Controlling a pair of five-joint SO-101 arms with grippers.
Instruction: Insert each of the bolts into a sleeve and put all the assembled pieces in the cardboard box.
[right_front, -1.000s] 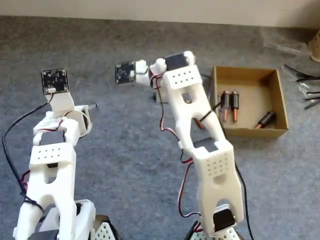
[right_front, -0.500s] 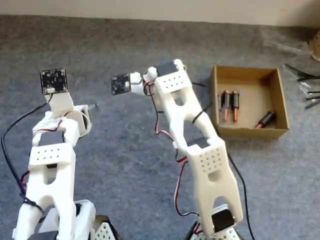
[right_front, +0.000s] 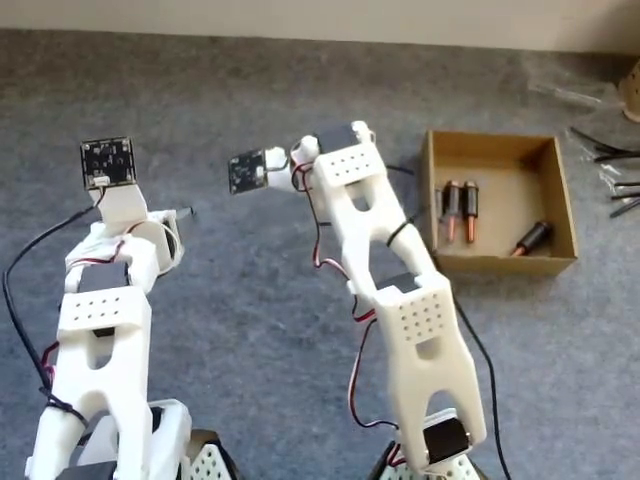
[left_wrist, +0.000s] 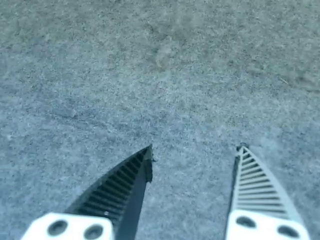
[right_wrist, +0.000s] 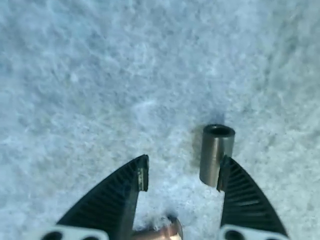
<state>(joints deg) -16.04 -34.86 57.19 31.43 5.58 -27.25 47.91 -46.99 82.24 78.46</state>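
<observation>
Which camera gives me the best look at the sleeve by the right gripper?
Right wrist view: the sleeve stands upright on the carpet, open end up, beside one fingertip of the open right gripper. In the high view the right arm lies over that spot; the left wrist view points at carpet elsewhere.

The left arm (right_front: 100, 330) and right arm (right_front: 415, 320) are white printed shells with grids of small holes, trailing red and black cables (right_front: 355, 385). A dark square camera board (right_front: 108, 161) sits at each wrist. The left hand (left_wrist: 195, 147) has one black ribbed finger and one white; the right hand (right_wrist: 185, 158) has two black ones.
</observation>
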